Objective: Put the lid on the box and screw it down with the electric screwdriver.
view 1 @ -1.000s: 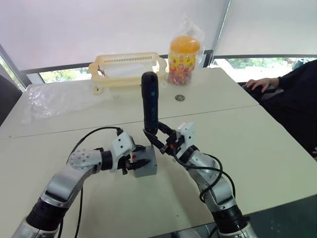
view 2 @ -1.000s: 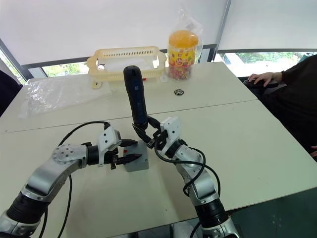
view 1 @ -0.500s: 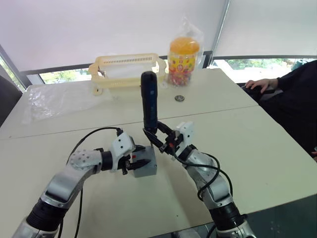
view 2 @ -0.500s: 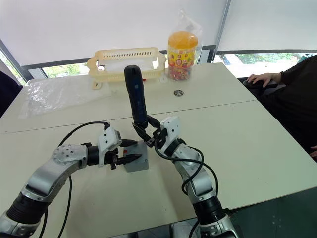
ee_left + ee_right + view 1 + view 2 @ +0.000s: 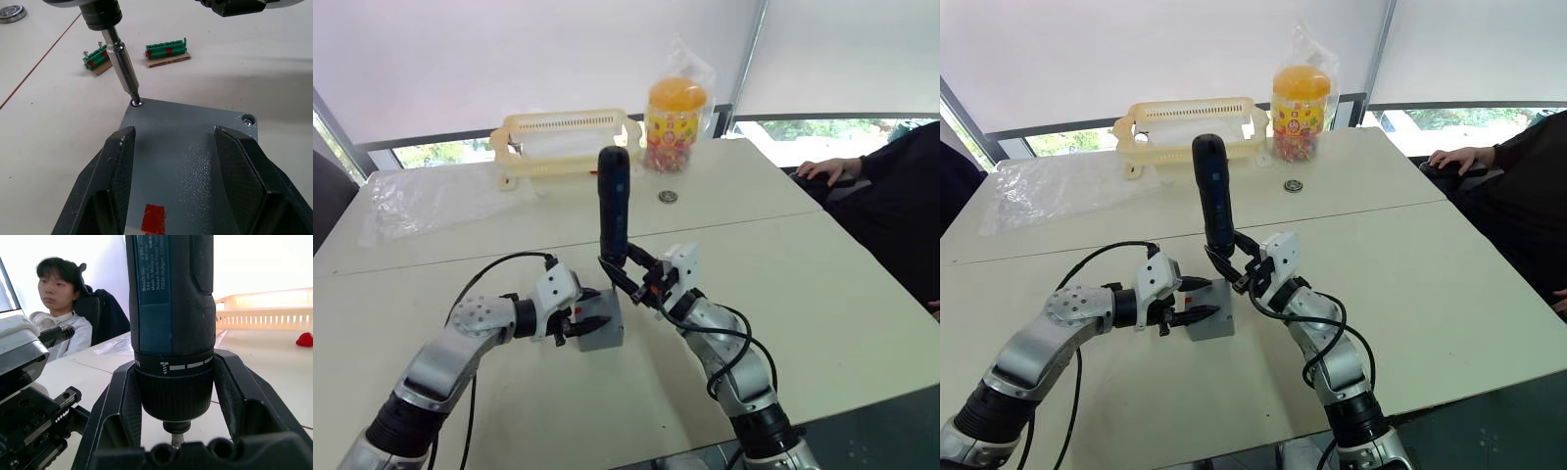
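Note:
The grey box (image 5: 602, 331) stands on the table with the flat grey lid (image 5: 186, 142) on top. A red mark (image 5: 153, 218) shows near my left wrist. My left gripper (image 5: 592, 308) is part open, its two fingers over the top of the lid. Over the box's far corner my right gripper (image 5: 619, 262) is shut on the electric screwdriver (image 5: 613, 206), which stands nearly upright. Its metal bit (image 5: 123, 68) rests on a corner screw of the lid. Another screw (image 5: 248, 119) sits in the neighbouring corner.
Two green terminal blocks (image 5: 166, 49) lie just beyond the box. A yellow basket (image 5: 568, 137), a bagged orange jar (image 5: 675, 108), a clear plastic sheet (image 5: 421, 196) and a small metal ring (image 5: 668, 196) lie at the table's back. A person's hand (image 5: 822, 168) rests at the right edge.
The screwdriver's top has swung slightly to the right, standing a little more upright. The box and my left gripper have stayed put.

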You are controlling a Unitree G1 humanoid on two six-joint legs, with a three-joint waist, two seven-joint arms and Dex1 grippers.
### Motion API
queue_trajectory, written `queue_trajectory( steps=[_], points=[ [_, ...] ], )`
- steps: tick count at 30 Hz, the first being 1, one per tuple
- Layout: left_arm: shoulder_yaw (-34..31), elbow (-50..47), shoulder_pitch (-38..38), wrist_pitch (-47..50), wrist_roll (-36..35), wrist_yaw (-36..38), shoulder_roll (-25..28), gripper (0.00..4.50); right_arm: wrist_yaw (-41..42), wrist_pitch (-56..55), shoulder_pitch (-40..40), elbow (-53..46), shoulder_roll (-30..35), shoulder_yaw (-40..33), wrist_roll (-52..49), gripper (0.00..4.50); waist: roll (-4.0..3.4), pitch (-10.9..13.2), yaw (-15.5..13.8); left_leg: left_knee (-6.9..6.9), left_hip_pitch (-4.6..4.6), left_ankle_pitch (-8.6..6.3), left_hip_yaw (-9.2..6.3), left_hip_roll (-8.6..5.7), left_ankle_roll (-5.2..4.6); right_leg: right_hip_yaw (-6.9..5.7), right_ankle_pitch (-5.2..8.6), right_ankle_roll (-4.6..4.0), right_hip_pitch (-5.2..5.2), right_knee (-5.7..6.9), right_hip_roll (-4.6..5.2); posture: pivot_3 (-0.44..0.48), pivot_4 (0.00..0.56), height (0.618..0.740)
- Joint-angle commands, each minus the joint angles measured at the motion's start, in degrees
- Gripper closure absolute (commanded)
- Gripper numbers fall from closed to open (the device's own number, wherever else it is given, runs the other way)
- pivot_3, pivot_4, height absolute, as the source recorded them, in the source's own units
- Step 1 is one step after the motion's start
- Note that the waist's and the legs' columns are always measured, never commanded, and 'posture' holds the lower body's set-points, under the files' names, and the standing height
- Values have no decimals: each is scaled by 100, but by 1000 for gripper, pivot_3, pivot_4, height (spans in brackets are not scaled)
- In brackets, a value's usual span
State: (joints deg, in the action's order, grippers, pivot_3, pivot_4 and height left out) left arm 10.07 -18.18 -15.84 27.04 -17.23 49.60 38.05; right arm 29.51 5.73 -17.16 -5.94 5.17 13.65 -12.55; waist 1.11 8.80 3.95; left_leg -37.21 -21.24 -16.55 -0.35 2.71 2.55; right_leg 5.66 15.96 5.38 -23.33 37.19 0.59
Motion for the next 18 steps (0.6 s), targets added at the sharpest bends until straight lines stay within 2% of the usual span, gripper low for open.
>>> queue_trajectory(
  steps=[1,18],
  points=[
    [181,107,161,88,177,47,70,1931,23,277,287,476,153,97,189,2805,0,-2,0,0,1,0,0,0,0,0,0,0,1,0,0,0,150,740],
    [176,124,138,103,178,73,58,1931,24,237,248,465,205,83,205,2805,1,-5,-1,1,2,0,0,0,0,0,1,-2,2,-1,0,0,150,740]
  ],
)
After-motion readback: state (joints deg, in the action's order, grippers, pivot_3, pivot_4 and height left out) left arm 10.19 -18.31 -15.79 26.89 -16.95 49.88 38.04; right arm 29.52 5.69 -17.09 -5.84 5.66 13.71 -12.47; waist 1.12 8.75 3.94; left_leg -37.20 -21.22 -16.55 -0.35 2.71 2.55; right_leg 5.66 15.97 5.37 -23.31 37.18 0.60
